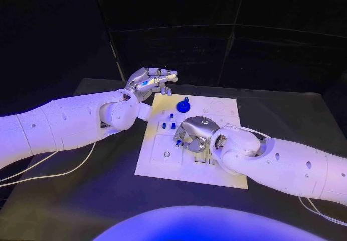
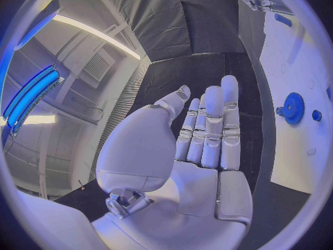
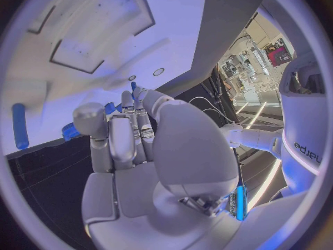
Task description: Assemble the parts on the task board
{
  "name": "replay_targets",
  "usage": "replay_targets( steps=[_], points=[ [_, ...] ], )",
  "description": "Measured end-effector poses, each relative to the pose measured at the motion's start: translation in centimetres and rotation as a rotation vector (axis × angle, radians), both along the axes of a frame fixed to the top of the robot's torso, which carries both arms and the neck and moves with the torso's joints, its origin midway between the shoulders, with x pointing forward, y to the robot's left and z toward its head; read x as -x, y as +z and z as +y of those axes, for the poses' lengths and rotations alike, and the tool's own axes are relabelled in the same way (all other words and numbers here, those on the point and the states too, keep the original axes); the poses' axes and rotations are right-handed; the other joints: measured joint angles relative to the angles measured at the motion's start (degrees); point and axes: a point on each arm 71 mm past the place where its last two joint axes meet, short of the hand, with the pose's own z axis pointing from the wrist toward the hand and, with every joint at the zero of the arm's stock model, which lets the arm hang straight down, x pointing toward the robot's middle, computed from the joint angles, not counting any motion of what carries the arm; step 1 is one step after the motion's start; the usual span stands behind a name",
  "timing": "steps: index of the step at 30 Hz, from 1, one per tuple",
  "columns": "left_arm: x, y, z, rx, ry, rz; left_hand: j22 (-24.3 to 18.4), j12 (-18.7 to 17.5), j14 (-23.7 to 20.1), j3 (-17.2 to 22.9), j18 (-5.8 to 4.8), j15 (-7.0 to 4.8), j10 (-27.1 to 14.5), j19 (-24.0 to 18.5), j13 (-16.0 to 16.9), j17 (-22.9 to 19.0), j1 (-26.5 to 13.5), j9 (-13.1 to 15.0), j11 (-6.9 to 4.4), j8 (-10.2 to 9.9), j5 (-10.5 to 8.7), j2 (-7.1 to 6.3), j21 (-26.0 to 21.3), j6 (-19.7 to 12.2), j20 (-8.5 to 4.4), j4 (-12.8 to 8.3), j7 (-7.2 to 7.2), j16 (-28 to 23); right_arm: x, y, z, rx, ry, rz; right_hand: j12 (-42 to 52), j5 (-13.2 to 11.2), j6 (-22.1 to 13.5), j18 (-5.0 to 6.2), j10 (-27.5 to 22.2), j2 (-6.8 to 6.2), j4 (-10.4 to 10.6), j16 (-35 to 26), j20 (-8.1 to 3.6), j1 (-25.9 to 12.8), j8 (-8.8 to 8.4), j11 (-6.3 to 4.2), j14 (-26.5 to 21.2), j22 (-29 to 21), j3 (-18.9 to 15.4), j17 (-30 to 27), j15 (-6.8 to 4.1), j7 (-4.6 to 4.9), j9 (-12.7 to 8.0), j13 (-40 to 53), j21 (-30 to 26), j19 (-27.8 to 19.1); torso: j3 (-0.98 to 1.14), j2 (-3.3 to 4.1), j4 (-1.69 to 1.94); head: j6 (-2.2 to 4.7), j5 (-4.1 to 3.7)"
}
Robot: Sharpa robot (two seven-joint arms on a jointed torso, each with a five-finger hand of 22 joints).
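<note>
The white task board lies flat in the middle of the dark counter. The left hand hovers just off the board's far left corner, above the counter. In the left wrist view its fingers stand straight and side by side, with the thumb a little apart, and nothing lies in the palm. A blue gear sits on the far part of the board, near this hand but apart from it; the left wrist view shows the same gear on the white plate beside the extended fingers, with a small blue round part just beyond it.

The right hand is over the middle of the board, palm down, fingers bent toward the surface. Several small blue pegs stand on the board just to the far left of it, near its fingertips. In the right wrist view the fingertips come together close to small blue parts; whether they pinch one cannot be told. A blue cylindrical peg lies on the board well apart from that hand.
</note>
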Motion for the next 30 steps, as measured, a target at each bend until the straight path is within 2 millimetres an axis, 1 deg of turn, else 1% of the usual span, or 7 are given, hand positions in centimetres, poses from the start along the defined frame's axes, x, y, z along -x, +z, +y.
replay_targets(
  steps=[12,17,22,25,30],
  points=[
    [0.04,-0.02,-0.01,0.001,-0.004,0.002,0.0,0.0,0.0,0.0,0.00,0.00,0.0,0.0,0.0,0.0,0.0,0.0,0.00,0.0,0.00,0.00,0.0,0.0,0.00,0.0,0.00,0.0,-0.02,-0.22,0.11,0.014,0.009,0.007,0.0,0.0,0.0,0.00,0.0,0.00,0.0,0.0,0.00,0.0,0.00,0.00,0.0,-0.1,0.0,-0.1,0.00,0.00,0.0,0.0,0.0,0.0,-0.03,0.05,0.03,-0.20,0.21],
    [0.07,-0.02,-0.03,0.001,-0.006,0.003,-0.1,0.0,0.0,0.0,0.00,0.00,-0.1,0.0,0.0,0.0,0.0,0.0,-0.12,0.0,0.00,0.00,-0.2,0.0,0.00,0.0,0.00,0.0,-0.02,-0.31,0.09,0.023,0.012,0.011,0.0,0.0,0.0,0.00,0.0,0.00,0.0,0.0,0.00,0.0,0.00,0.00,0.0,-0.1,0.0,-0.1,0.00,0.00,0.0,0.0,0.0,0.0,-0.04,0.06,0.04,-0.45,0.32],
    [0.08,-0.02,-0.02,0.002,-0.007,0.004,-0.1,0.0,0.0,0.0,0.00,0.00,-0.2,0.0,0.0,0.0,0.0,0.0,-0.20,0.0,0.00,0.00,-0.2,0.0,0.00,0.0,0.00,0.0,-0.11,-0.39,0.10,0.033,0.012,0.010,0.0,0.0,0.0,0.00,0.0,0.00,0.0,0.0,0.01,0.0,0.00,0.00,0.0,-0.1,0.0,-0.1,0.00,0.00,0.0,-0.1,0.0,0.0,-0.04,0.06,0.03,-0.55,0.36],
    [0.11,-0.02,-0.04,0.002,-0.009,0.006,-0.1,0.0,0.0,0.0,0.00,0.00,-0.2,0.0,0.0,0.0,0.0,0.0,-0.20,0.0,0.00,0.00,-0.2,0.0,0.00,0.0,0.00,0.0,-0.20,-0.47,0.09,0.041,0.010,0.009,-0.2,0.2,0.0,0.01,0.0,0.00,0.0,-0.3,-0.19,0.0,-0.29,0.00,0.0,-0.3,0.0,-0.3,0.00,0.00,0.0,0.0,0.0,-0.2,-0.03,0.05,0.03,-0.42,0.23],
    [0.14,-0.03,-0.07,0.002,-0.012,0.008,-0.1,0.0,0.0,0.0,0.00,0.00,-0.2,0.0,0.0,0.0,0.0,0.0,-0.20,0.0,0.00,0.00,-0.2,0.0,0.00,0.0,0.00,0.0,-0.46,-0.57,0.21,0.053,0.005,0.003,-0.2,0.2,0.0,0.01,0.0,0.00,0.0,-0.3,-0.19,0.0,-0.32,0.00,0.0,-0.3,0.0,-0.3,0.00,-0.01,0.0,0.0,0.0,-0.2,0.00,0.05,0.00,-0.26,0.03]
  ],
)
